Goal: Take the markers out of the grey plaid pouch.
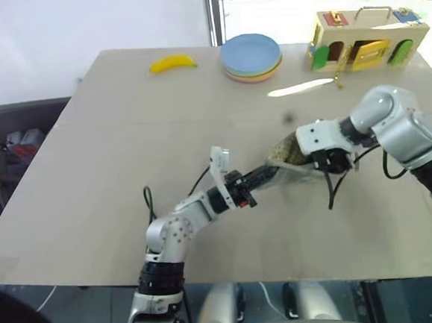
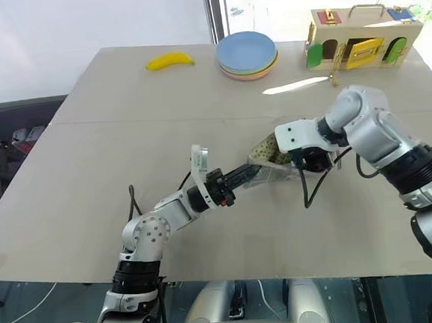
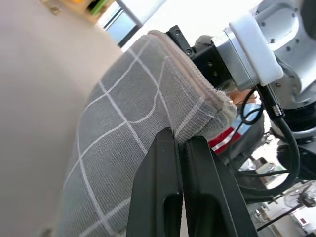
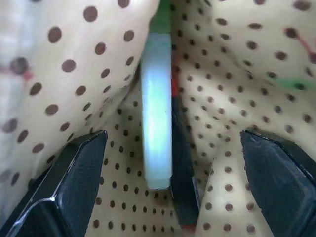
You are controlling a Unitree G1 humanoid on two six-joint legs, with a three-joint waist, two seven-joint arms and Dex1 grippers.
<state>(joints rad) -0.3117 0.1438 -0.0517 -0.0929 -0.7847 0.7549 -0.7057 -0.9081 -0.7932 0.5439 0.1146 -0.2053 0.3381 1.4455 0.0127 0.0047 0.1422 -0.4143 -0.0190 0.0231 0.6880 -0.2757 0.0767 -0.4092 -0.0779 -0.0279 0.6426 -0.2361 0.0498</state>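
Holding the grey plaid pouch (image 3: 128,143) by one corner, our left gripper (image 3: 181,148) has its two fingers pressed together on the fabric edge, which we judge keeps the mouth lifted off the table (image 1: 104,163) and steady for the other arm. Just beyond it, our right gripper (image 4: 170,187) points down into the opening with its two fingers spread wide apart, one on each side of the markers (image 4: 157,113) and not touching them; that spacing looks set for a closing grasp. Inside the dotted lining we count one pale marker lying lengthwise with a green end, and a second dark stick tucked beside it showing red; whether more lie deeper we cannot tell. Both remain inside the pouch. Further back on the table we count one banana (image 1: 172,62), one stack of plates (image 1: 250,56) and one wooden toy box (image 1: 367,41).
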